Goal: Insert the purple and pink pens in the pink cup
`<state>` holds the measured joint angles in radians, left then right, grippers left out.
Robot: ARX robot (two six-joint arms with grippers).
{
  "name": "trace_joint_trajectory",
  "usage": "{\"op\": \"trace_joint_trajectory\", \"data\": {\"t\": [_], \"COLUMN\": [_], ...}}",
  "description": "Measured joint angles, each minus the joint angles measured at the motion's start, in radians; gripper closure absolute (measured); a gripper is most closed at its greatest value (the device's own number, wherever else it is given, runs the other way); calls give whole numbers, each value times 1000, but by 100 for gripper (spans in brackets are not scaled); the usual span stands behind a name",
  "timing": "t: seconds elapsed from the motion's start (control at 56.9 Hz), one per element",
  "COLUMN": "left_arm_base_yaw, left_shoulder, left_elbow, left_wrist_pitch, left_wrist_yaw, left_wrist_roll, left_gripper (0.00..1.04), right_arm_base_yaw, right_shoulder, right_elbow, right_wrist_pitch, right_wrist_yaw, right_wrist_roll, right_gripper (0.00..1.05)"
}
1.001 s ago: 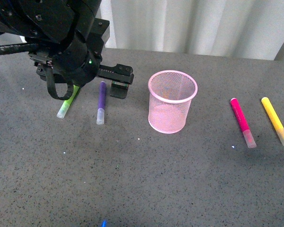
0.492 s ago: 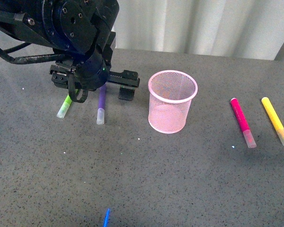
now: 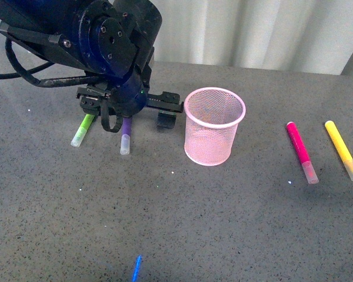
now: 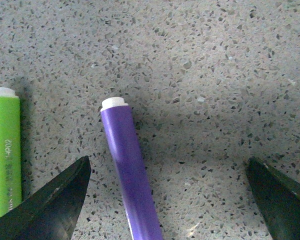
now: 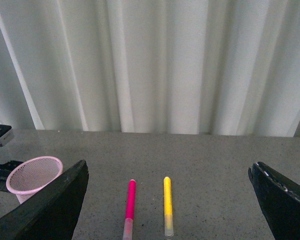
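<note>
The front view is showing the whole speckled grey desk [image 3: 223, 223], while the left wrist view is showing only a close patch of it. There the left gripper [image 4: 167, 165] is hanging over the purple pen [image 4: 127, 155] with its dark pointed fingers [image 4: 55, 210] spread wide. One finger is standing on each side of the pen, and neither is touching it. The gripper is holding nothing.

That close view is also picking out the purple pen's smooth round barrel and flat white end. The green pen [image 4: 4, 150] is lying beside it, outside the fingers, with small print along its side. From the front, both pens are lying toward the desk's far left corner with their frosted caps pointing at the near edge.

The pink cup [image 3: 209, 144] is standing upright near the middle of the far edge. It is wire mesh with a solid rolled rim.

The pink pen [image 3: 300, 151] and the yellow pen [image 3: 341, 148] are lying side by side, apart, near the right edge.

Only the right wrist view is showing the right gripper [image 5: 168, 164]. It is spread wide and empty, raised well above those two pens, with a white pleated curtain [image 5: 165, 65] beyond the far edge.
</note>
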<state>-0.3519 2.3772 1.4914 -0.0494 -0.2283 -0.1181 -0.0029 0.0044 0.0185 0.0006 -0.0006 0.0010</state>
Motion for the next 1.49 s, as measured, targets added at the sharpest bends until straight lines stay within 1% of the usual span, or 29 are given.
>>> {"op": "trace_joint_trajectory", "data": {"t": [0.105, 0.14, 0.193, 0.316, 0.369, 0.404, 0.509, 0.544, 0.825, 1.019, 1.159, 1.282, 1.37, 1.493], "left_arm_base_yaw": [-3, -4, -4, -3, 0, 2, 16, 20, 40, 38, 27, 19, 19, 17], "left_shoulder": [11, 13, 16, 18, 19, 19, 19, 19, 1, -89, -206, -335, -428, -537], "left_elbow": [9, 10, 13, 13, 10, 8, 1, -2, -27, -88, -125, -160, -210, -326], "left_wrist_pitch": [6, 8, 11, 24, 31, 34, 47, 53, 81, 84, 145, 235, 353, 632], "left_wrist_yaw": [0, 0, 2, 0, -2, -2, -24, -34, -51, -1, 14, 14, 6, -18], "left_wrist_roll": [-1, -1, 0, 3, 6, 8, 17, 21, 45, -24, -69, -119, -167, -239], "left_gripper": [33, 37, 46, 61, 70, 74, 89, 92, 92, 92, 92, 92, 92, 92], "right_arm_base_yaw": [0, 0, 0, 0, 0, 0, 0, 0, 0, 0, 0, 0, 0, 0], "right_shoulder": [0, 0, 0, 0, 0, 0, 0, 0, 0, 0, 0, 0, 0, 0], "right_elbow": [0, 0, 0, 0, 0, 0, 0, 0, 0, 0, 0, 0, 0, 0], "right_wrist_pitch": [0, 0, 0, 0, 0, 0, 0, 0, 0, 0, 0, 0, 0, 0], "right_wrist_yaw": [0, 0, 0, 0, 0, 0, 0, 0, 0, 0, 0, 0, 0, 0], "right_wrist_roll": [0, 0, 0, 0, 0, 0, 0, 0, 0, 0, 0, 0, 0, 0], "right_gripper": [7, 7, 7, 7, 7, 7, 7, 7, 7, 7, 7, 7, 7, 7]}}
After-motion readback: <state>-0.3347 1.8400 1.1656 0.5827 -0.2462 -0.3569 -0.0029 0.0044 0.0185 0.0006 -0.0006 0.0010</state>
